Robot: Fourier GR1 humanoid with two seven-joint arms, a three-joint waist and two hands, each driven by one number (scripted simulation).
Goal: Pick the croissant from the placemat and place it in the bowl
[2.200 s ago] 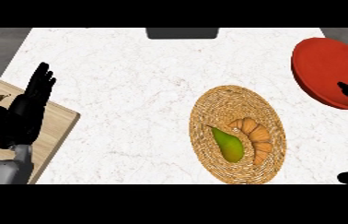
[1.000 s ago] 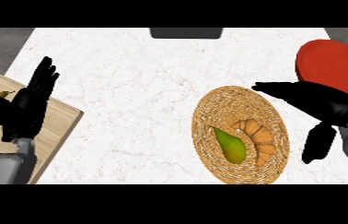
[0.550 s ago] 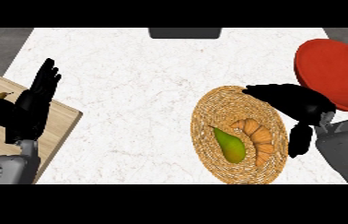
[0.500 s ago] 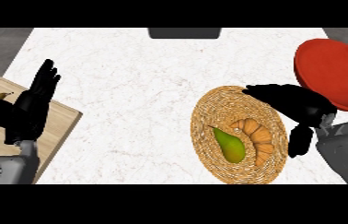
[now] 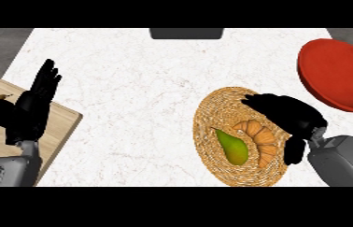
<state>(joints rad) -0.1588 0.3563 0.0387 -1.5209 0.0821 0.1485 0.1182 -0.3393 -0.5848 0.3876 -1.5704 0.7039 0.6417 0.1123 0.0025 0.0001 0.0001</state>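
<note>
lower right of frame: right hand [image 5: 286, 113] spread wide over croissant [image 5: 260, 138] on placemat [image 5: 214, 114]; risk: fingers nudge adjacent pear [image 5: 233, 146], spoiling the grasp.

A: What colours sit on the right?
B: A golden-brown croissant [image 5: 260, 138] and a green pear [image 5: 232, 146] lie on a tan woven placemat [image 5: 215, 110]; the bowl [image 5: 329, 72] at the far right is red.
A: The rest?
B: A white counter [image 5: 138, 81] with faint veins, a pale wooden board [image 5: 59, 128] at the left, black hands on grey forearms.
</note>
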